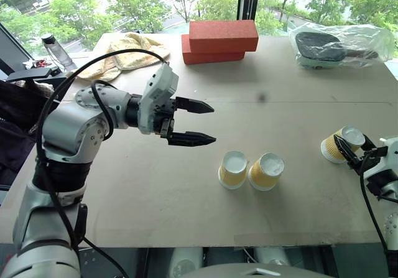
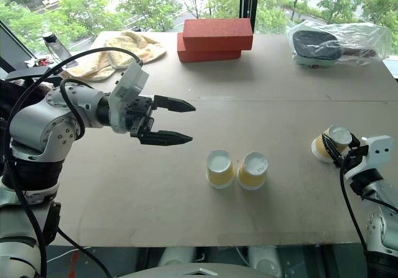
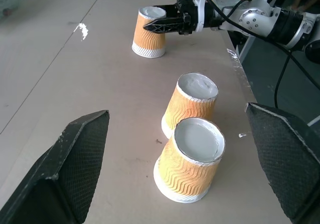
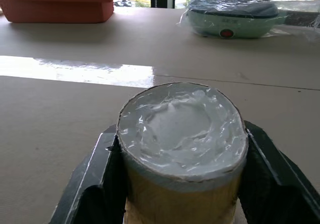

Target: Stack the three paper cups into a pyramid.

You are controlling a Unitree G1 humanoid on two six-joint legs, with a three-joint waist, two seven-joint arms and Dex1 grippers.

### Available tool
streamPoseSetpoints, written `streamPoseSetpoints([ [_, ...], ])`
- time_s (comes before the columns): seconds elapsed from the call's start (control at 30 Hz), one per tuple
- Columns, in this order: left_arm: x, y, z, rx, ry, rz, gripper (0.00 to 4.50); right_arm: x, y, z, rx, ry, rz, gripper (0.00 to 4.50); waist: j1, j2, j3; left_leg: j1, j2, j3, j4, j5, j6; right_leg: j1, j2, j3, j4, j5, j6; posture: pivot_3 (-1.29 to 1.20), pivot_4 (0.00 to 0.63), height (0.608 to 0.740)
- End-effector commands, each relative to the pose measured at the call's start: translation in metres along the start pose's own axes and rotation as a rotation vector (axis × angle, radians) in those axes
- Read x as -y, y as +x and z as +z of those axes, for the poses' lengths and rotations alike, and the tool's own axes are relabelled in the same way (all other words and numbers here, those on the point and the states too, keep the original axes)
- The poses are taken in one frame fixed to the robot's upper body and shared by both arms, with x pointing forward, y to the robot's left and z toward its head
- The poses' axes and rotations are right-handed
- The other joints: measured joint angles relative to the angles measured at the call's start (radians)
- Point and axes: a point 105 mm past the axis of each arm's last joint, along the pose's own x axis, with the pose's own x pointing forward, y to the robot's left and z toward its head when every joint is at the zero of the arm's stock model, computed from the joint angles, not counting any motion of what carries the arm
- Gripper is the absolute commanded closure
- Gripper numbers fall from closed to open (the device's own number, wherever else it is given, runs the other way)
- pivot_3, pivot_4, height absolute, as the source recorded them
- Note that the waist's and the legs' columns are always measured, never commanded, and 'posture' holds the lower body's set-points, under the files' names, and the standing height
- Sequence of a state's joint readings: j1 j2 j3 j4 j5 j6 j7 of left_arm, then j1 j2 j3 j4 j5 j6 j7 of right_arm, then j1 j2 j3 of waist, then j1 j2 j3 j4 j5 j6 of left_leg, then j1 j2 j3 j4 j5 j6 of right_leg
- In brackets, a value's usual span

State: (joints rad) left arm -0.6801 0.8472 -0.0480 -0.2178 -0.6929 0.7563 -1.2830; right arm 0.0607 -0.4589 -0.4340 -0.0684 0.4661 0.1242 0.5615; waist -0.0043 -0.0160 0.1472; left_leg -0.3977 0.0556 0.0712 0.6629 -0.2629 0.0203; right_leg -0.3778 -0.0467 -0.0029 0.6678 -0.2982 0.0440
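Right tool [image 1: 349, 148] is clamped on the third paper cup [image 1: 339, 143] near the right edge of the bench [image 1: 155, 197], one black finger [image 4: 95, 184] pressed on each side of its yellow-orange wall. That cup stands upside down, white base up, on the bench surface and well apart from the other two. Over on the left, the left tool [image 1: 202, 124] hangs above the bench with its fingers spread wide and nothing between them, pointing toward the middle. And there in the middle sit the two paper cups [image 1: 250, 169], inverted, side by side and touching. No pyramid yet, all three are down at bench level. At the far edge lie two stacked red bricks [image 1: 219, 40], a yellow cloth [image 1: 127, 53] to their left, and a bagged appliance [image 1: 333, 45] at the far right corner.
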Motion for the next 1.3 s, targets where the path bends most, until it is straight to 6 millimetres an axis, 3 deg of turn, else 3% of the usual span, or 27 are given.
streamPoseSetpoints([
  [0.03,0.009,-0.012,0.010,0.012,0.052,0.003,0.00,-0.010,0.007,0.027,0.095,-0.041,0.068,2.43,-0.002,0.000,0.000,0.000,0.000,0.000,0.000,0.000,0.000,0.000,0.000,0.000,0.000,0.000,0.000,0.00,0.150,0.730],
  [0.07,0.010,-0.014,0.010,0.010,0.057,-0.001,0.00,-0.015,0.008,0.032,0.111,-0.043,0.101,2.43,-0.004,0.000,0.000,0.000,0.000,0.000,0.000,0.000,0.000,0.000,0.000,0.000,0.000,0.000,0.000,0.00,0.150,0.730],
  [0.2,0.025,-0.021,0.003,-0.007,0.079,-0.050,0.00,-0.067,0.012,0.055,0.137,-0.012,0.387,2.43,-0.011,0.001,0.000,0.000,0.001,0.001,0.000,0.000,0.000,-0.001,0.000,0.001,0.001,0.000,0.000,0.00,0.150,0.730],
  [0.33,0.044,-0.023,-0.014,-0.030,0.136,-0.105,0.00,-0.132,0.012,0.083,0.114,-0.026,0.717,2.43,-0.010,0.002,0.001,0.001,0.002,0.002,0.000,0.000,0.000,-0.001,0.000,0.002,0.002,0.000,0.000,0.00,0.150,0.730],
  [0.53,0.060,-0.021,-0.025,-0.051,0.139,-0.108,0.00,-0.181,-0.004,0.107,0.142,-0.039,1.032,2.43,0.010,0.000,0.001,-0.001,0.002,-0.001,0.001,-0.002,0.004,-0.001,-0.001,0.000,0.001,0.000,0.000,0.00,0.150,0.730],
  [0.7,0.065,-0.018,-0.029,-0.062,0.133,-0.092,0.00,-0.192,-0.013,0.097,0.097,-0.098,1.157,2.43,0.019,-0.001,0.001,-0.001,0.001,0.000,0.002,-0.003,0.006,0.000,-0.002,-0.001,0.000,0.000,0.000,0.00,0.150,0.730],
  [1.03,0.066,-0.015,-0.027,-0.069,0.133,-0.081,0.00,-0.193,-0.010,0.090,0.059,-0.181,1.175,2.43,0.016,-0.001,0.001,-0.001,0.001,-0.001,0.003,-0.003,0.006,-0.001,-0.001,-0.001,0.001,0.000,0.000,0.00,0.150,0.730],
  [1.07,0.066,-0.015,-0.026,-0.067,0.132,-0.080,0.00,-0.194,-0.010,0.091,0.060,-0.181,1.174,1.63,0.016,-0.001,0.001,-0.001,0.001,0.000,0.003,-0.003,0.006,-0.001,-0.001,-0.001,0.001,0.000,0.000,0.00,0.150,0.730],
  [1.13,0.065,-0.015,-0.026,-0.065,0.131,-0.079,0.00,-0.194,-0.010,0.093,0.070,-0.176,1.171,1.03,0.016,-0.001,0.001,-0.001,0.001,0.000,0.003,-0.003,0.006,-0.001,-0.001,-0.001,0.001,0.000,0.000,0.00,0.150,0.730],
  [1.2,0.064,-0.015,-0.026,-0.065,0.130,-0.078,0.00,-0.193,-0.010,0.098,0.080,-0.166,1.163,0.14,0.016,-0.001,0.001,-0.001,0.001,0.000,0.003,-0.003,0.006,-0.001,-0.001,-0.001,0.001,0.000,0.000,0.00,0.150,0.730],
  [1.3,0.064,-0.016,-0.024,-0.026,0.101,-0.071,0.00,-0.188,-0.013,0.103,0.085,-0.176,1.140,0.06,0.016,-0.001,0.001,-0.001,0.001,0.000,0.003,-0.003,0.005,-0.001,-0.001,-0.001,0.001,0.000,0.000,0.00,0.150,0.730],
])
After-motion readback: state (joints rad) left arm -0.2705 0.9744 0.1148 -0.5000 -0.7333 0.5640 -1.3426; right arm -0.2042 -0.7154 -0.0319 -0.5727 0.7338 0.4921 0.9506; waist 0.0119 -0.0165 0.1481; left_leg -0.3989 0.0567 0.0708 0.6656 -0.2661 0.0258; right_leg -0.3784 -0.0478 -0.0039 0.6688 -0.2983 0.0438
